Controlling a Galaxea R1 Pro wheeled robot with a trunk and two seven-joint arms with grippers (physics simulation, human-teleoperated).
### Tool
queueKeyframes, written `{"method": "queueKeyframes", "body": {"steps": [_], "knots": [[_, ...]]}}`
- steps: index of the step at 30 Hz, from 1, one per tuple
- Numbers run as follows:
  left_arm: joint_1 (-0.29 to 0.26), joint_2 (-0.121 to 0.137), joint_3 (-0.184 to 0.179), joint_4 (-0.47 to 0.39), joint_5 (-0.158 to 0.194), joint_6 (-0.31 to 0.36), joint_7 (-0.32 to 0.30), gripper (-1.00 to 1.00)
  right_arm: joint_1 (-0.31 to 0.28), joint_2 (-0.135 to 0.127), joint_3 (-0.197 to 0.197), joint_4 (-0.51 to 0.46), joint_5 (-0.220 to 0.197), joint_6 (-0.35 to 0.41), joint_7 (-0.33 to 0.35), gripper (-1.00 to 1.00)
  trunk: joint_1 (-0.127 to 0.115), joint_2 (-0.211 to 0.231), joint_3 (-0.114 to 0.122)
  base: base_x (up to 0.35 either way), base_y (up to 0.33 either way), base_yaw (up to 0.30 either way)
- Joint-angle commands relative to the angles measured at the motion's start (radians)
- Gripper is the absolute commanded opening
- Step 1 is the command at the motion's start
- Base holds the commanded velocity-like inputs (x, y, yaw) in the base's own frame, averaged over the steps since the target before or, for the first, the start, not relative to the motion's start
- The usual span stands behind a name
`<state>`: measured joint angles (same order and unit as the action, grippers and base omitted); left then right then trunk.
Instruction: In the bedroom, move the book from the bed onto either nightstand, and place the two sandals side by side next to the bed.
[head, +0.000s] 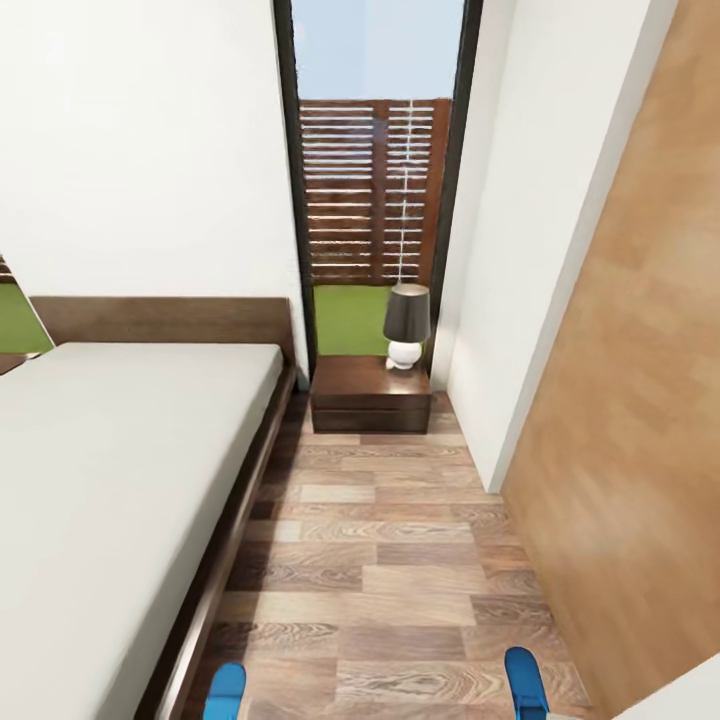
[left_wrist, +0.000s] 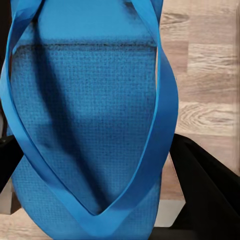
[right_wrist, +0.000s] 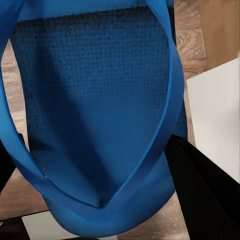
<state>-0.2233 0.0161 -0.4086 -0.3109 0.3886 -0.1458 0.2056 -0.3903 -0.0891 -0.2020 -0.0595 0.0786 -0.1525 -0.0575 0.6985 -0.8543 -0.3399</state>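
Note:
Two bright blue sandals poke up at the bottom of the head view, one (head: 225, 692) beside the bed frame and the other (head: 525, 685) near the right wall. My left gripper (left_wrist: 107, 200) is shut on a sandal (left_wrist: 85, 110), its black fingers (left_wrist: 210, 190) pressed against both sides. My right gripper (right_wrist: 105, 200) is shut on the other sandal (right_wrist: 95, 100) in the same way. The bed (head: 110, 480), with its off-white mattress, runs along the left. A dark brown nightstand (head: 365, 385) stands ahead by the window. The book is out of view.
A lamp (head: 406, 325) with a dark shade and white base sits on the nightstand's right side. A tall window (head: 375, 200) is behind it. A wood-plank floor strip (head: 390, 560) runs between the bed and a brown door panel (head: 640, 420) on the right.

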Motion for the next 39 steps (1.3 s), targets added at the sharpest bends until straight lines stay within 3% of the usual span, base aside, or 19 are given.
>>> {"method": "queueKeyframes", "body": {"steps": [1, 13, 39], "knots": [[-0.001, 0.001, -0.009, 0.000, 0.007, -0.003, 0.006, -1.00, -0.001, 0.000, -0.007, 0.001, 0.007, -0.004, -0.002, -1.00, 0.001, -0.001, -0.001, 0.295, -0.161, 0.004], [-0.001, 0.001, -0.009, 0.000, 0.007, -0.003, 0.006, -1.00, -0.001, 0.006, -0.007, 0.001, 0.007, -0.003, -0.002, -1.00, 0.001, -0.001, -0.001, 0.295, -0.127, 0.001], [-0.001, 0.001, -0.009, 0.000, 0.007, -0.003, 0.006, -1.00, -0.001, 0.006, -0.007, 0.001, 0.007, -0.003, -0.002, -1.00, 0.001, -0.001, -0.001, 0.316, -0.007, 0.000]]}}
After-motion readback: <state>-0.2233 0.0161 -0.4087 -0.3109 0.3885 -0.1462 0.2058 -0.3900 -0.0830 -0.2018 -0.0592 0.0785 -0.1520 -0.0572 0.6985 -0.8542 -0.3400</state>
